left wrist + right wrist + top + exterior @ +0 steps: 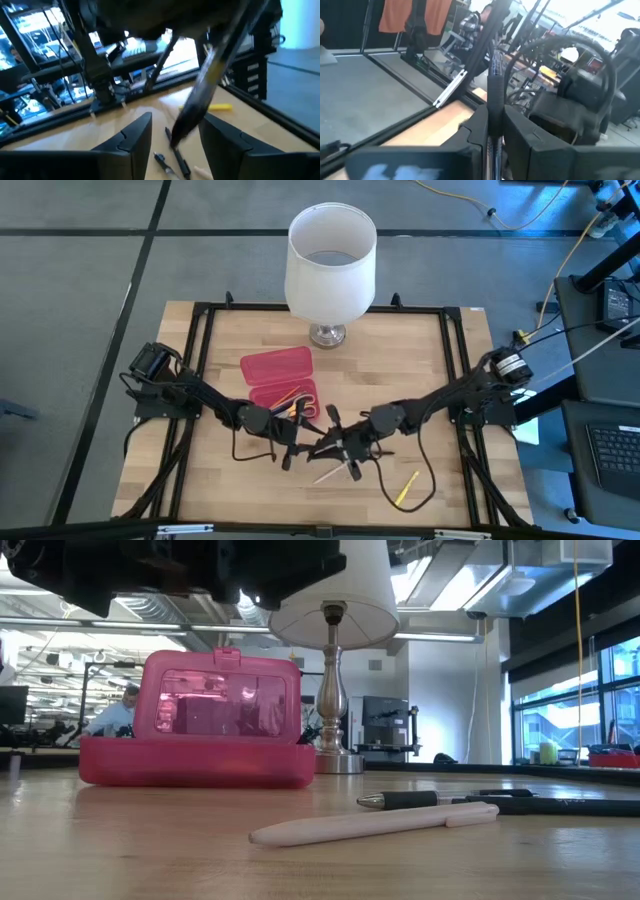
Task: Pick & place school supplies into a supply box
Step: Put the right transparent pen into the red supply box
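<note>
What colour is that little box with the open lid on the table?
The box is see-through pink, shown best in the low view.

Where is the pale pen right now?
In the high view, the pale pen lies on the table's near middle, just below both grippers, left of a yellow pen.

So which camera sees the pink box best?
The low view: the supply box shows side-on, with its lid standing up behind the tray. The high view shows the supply box from above, small, with pens inside and the left tool nearby. Neither wrist view shows the box.
</note>
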Controlling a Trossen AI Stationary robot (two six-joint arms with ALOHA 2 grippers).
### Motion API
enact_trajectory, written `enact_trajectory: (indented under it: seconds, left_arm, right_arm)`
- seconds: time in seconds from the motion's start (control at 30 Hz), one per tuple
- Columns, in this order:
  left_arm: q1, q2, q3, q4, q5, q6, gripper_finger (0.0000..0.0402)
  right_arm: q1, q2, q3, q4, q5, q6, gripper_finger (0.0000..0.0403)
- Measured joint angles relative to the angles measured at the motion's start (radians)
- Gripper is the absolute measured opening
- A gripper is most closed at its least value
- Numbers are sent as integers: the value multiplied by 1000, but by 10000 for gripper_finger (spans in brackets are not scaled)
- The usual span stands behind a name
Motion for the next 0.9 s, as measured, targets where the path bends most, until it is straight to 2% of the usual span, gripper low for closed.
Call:
enact_trajectory:
  seconds: [0.33,0.47,0.9]
  left_arm:
    - [-11,0,0,66,82,-15,140]
    - [-11,0,0,65,80,-25,126]
    - [-11,0,-1,41,84,-15,42]
  right_arm:
    - [-8,10,0,-61,0,1,51]
    - [-8,10,0,-83,19,2,51]
    - [-8,7,0,-116,39,9,54]
